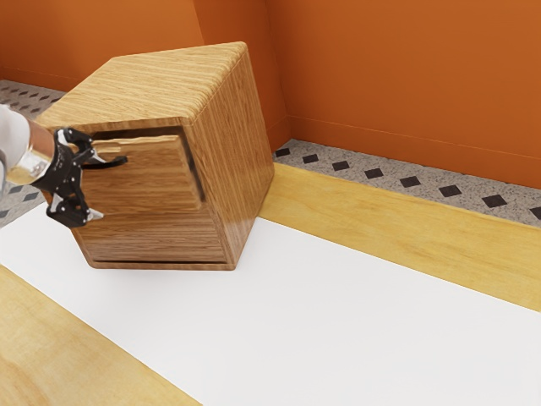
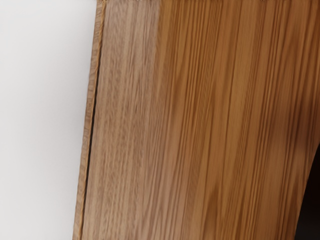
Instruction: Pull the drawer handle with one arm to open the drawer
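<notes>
beside gripper [image 1: 98, 188], drawer handle [image 1: 114, 149] horizontal, drawer [image 1: 156, 182] ajar

One wooden cabinet [image 1: 182, 93] counted, one drawer [image 1: 148, 182] seen ajar in it, one black gripper [image 1: 97, 186], one white table surface [image 1: 296, 321].

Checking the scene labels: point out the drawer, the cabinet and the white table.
drawer [image 1: 148, 182], exterior view, on its front panel.
cabinet [image 1: 156, 85], exterior view, on its top face.
white table [image 1: 338, 321], exterior view, on bare surface.
</notes>
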### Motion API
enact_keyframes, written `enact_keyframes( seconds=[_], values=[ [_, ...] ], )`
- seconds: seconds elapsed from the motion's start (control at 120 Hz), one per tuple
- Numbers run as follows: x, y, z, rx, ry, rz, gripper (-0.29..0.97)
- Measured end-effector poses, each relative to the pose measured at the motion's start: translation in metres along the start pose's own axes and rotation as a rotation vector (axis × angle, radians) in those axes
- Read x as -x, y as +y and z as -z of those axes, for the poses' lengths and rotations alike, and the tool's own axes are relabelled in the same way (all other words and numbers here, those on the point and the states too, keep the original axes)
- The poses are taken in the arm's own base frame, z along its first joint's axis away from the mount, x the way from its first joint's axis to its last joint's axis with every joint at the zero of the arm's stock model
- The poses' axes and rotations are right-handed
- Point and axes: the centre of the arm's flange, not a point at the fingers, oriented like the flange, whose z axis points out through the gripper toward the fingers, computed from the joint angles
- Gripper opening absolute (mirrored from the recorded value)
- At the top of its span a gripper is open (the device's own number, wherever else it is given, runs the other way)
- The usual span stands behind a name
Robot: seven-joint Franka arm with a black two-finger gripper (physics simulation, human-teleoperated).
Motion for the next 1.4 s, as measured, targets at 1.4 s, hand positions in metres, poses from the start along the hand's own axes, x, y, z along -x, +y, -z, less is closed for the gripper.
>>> enact_keyframes(
  seconds=[1.4],
  values=[
    [0.017,-0.144,0.116,0.119,0.073,-0.058,0.68]
  ],
)
